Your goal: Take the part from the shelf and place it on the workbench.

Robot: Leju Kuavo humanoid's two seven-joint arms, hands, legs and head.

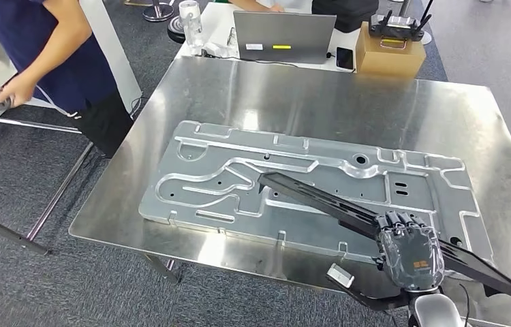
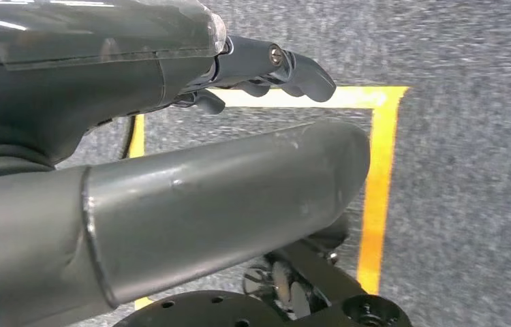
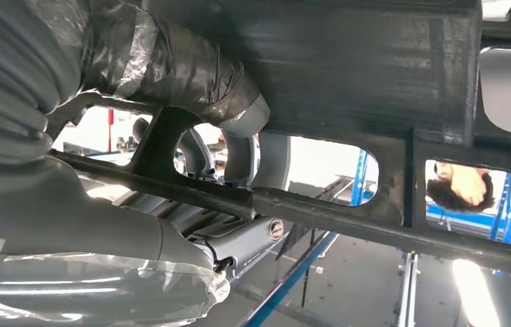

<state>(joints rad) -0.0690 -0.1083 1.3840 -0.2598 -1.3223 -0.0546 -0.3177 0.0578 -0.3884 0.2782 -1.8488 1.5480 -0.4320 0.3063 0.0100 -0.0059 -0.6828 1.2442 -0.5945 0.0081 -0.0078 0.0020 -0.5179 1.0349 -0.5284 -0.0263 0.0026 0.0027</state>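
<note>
A long, flat black part (image 1: 314, 197) slants across the near right of the steel workbench (image 1: 307, 95). My right hand (image 1: 413, 248) grips it near its middle, fingers wrapped over its top edge. Its far tip reaches over a large grey cast plate (image 1: 212, 170) that lies flat on the bench; its near end is over the bench's right front part. From the right wrist, the black part (image 3: 375, 68) with its cut-out windows runs close over my right hand (image 3: 69, 204). My left hand (image 2: 171, 204) hangs above grey carpet, holding nothing, with its fingers (image 2: 293, 68) loosely extended.
A person (image 1: 55, 54) stands at the bench's far left corner, holding a tape roll. Behind the bench stand a laptop (image 1: 283, 37), a phone (image 1: 345, 58), a cardboard box (image 1: 389, 54) and a glass jar (image 1: 190, 20). Yellow floor tape (image 2: 379, 184) marks the carpet.
</note>
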